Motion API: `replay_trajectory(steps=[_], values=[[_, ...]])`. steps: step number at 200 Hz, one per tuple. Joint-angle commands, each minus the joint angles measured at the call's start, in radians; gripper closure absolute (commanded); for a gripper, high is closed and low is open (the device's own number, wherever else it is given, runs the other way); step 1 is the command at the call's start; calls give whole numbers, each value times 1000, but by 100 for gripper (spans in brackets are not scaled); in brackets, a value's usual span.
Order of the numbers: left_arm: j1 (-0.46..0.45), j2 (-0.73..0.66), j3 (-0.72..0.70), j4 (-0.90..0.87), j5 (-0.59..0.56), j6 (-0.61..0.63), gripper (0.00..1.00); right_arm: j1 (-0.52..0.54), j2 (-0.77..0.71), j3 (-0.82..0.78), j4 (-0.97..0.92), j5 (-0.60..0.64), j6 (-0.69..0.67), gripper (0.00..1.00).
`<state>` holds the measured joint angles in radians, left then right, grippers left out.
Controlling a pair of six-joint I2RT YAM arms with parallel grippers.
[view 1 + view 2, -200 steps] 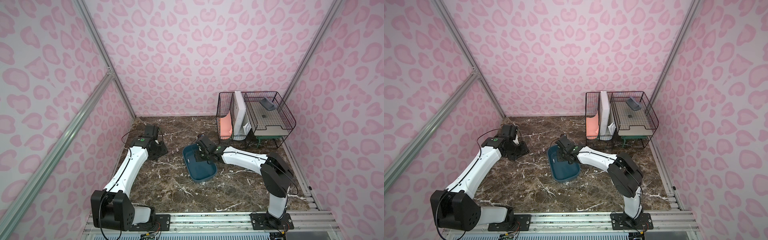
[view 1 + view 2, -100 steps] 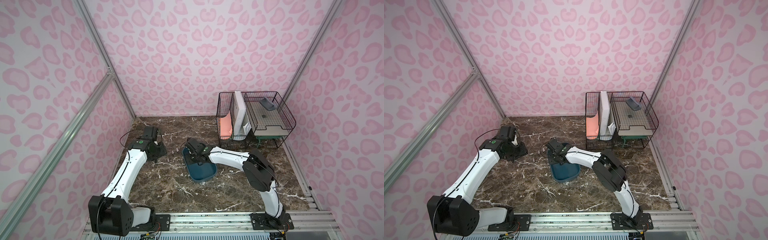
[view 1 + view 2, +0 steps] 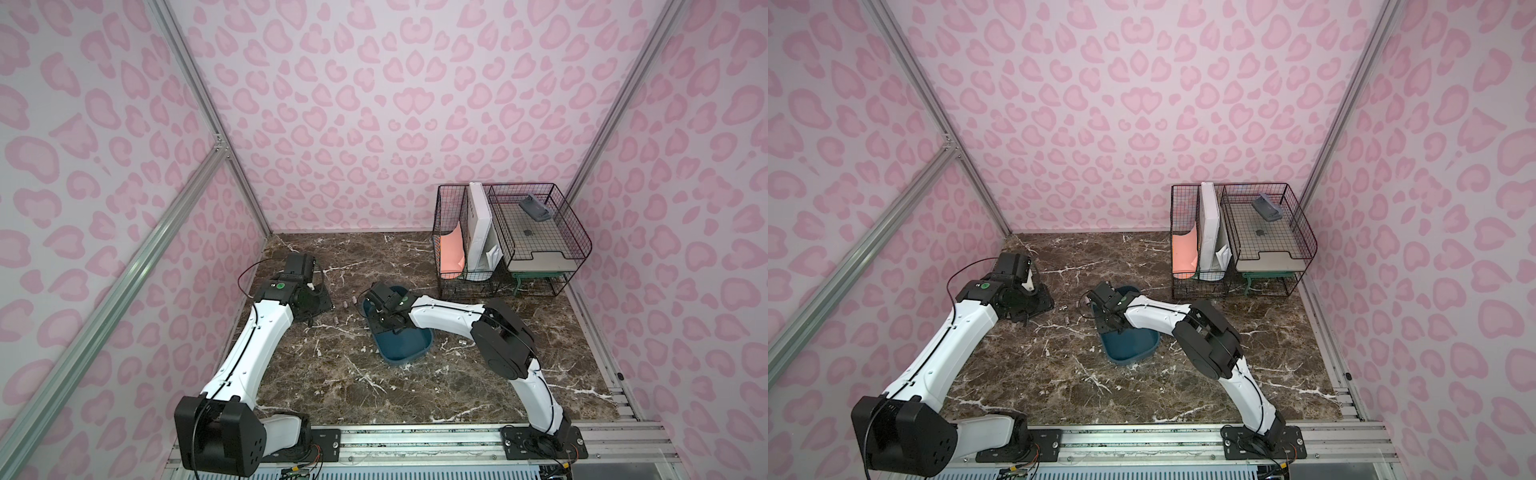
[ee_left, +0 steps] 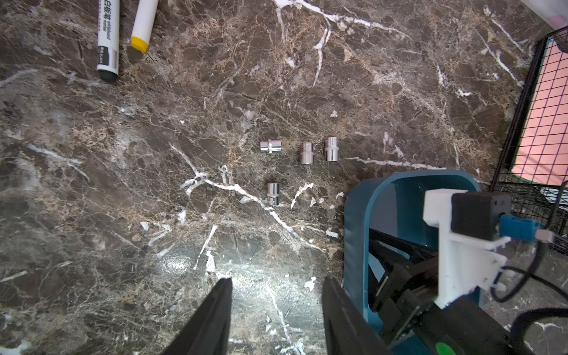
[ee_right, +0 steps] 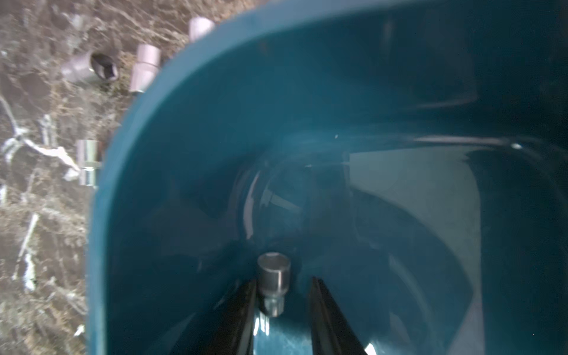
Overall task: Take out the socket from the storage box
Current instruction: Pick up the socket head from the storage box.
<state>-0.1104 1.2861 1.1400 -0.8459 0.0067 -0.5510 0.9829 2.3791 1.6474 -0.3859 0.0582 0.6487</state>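
The teal storage box [image 3: 405, 357] [image 3: 1125, 353] sits mid-table. My right gripper [image 3: 388, 323] [image 3: 1111, 322] reaches down into its far end. In the right wrist view a silver socket [image 5: 273, 276] stands on the box floor [image 5: 184, 153] between the fingers of the right gripper [image 5: 283, 281]. One finger touches the socket, while a gap shows beside the opposite finger, so the jaws are open around it. My left gripper [image 4: 276, 280] [image 3: 313, 303] hovers open over bare marble just left of the box rim [image 4: 353, 215], holding nothing.
Several loose sockets [image 4: 306, 152] [image 3: 346, 304] lie on the marble left of the box. Two markers [image 4: 107, 37] lie farther out. A black wire rack [image 3: 511, 241] with papers stands at the back right. Pink walls close in on three sides.
My right gripper slid left inside the box and its jaws narrowed around the socket. The left arm has barely shifted.
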Motion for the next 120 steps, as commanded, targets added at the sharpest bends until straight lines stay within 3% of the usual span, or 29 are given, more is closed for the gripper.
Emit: replay_trajectory(steps=[1, 44, 66, 120], values=[[0, -4, -3, 5, -4, 5, 49, 4, 25, 34, -20, 36, -16, 69], [0, -2, -1, -1, -1, 10, 49, 7, 63, 76, -53, 53, -40, 78], [0, -14, -2, 2, -4, 11, 49, 7, 62, 79, -58, 55, -45, 87], [-7, -27, -9, 3, -6, 6, 48, 0, -3, 46, -73, 86, -49, 91]])
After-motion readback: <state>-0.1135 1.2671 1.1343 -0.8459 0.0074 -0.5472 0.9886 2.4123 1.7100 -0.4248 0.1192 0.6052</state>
